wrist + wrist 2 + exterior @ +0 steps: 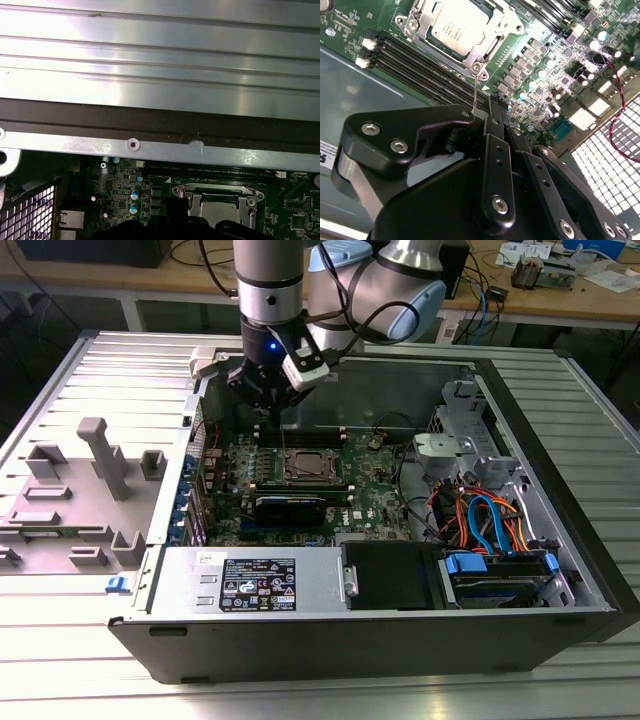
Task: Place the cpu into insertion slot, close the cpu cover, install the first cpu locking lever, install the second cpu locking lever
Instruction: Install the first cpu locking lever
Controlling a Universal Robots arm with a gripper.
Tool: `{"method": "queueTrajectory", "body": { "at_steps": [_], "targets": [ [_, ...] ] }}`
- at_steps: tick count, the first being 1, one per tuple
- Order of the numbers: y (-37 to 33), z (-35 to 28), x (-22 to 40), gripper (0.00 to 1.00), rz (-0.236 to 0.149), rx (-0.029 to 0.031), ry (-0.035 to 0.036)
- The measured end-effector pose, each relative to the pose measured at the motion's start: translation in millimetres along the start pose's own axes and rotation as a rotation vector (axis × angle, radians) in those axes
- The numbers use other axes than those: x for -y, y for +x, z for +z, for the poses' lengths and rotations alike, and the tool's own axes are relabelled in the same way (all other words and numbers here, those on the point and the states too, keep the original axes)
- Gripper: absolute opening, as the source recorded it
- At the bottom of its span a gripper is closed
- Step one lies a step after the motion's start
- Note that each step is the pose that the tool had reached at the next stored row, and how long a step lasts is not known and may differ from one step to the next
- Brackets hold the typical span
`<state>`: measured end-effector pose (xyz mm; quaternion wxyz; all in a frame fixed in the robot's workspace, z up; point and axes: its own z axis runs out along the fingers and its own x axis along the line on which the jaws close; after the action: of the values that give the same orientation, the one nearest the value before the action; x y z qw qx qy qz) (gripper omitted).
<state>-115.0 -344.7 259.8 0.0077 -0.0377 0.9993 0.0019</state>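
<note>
An open computer case (pixel 560 580) lies on its side on a ribbed metal table (pixel 80 660), with a grey plastic fixture (pixel 95 490) standing on the table at the exterior view's left. Inside the case the green motherboard (pixel 375 485) covers the floor, with a silver power supply (pixel 255 580) along the near wall and a bundle of orange and blue cables (pixel 490 520) over a drive bay at the exterior view's right. The robot arm (pixel 270 290) comes down from above, and its black gripper (pixel 272 405) hangs over the far edge of the board, just beyond the socket and clear of it. In the second wrist view the gripper (pixel 492 107) has its fingers (pixel 496 165) drawn together with nothing between them, tips above the long black memory slots (pixel 420 65). A black graphics card (pixel 290 508) sits just on the near side of the socket. The cpu (pixel 459 25) lies flat in the insertion slot (pixel 308 466), and the cpu cover (pixel 487 47) is down around it, its frame bordering the chip's grey top. In the first wrist view the cpu (pixel 220 212) shows beneath the case's metal wall (pixel 160 150).
</note>
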Motion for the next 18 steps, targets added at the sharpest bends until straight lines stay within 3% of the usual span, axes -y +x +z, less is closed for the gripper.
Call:
{"method": "queueTrajectory", "body": {
  "at_steps": [9, 18],
  "targets": [
    [-11.0, 0.2, 0.9, 0.11, 0.000, 0.0000, 0.0000],
    [-16.0, 0.7, 1.2, 0.11, 0.000, 0.0000, 0.0001]
  ]
}}
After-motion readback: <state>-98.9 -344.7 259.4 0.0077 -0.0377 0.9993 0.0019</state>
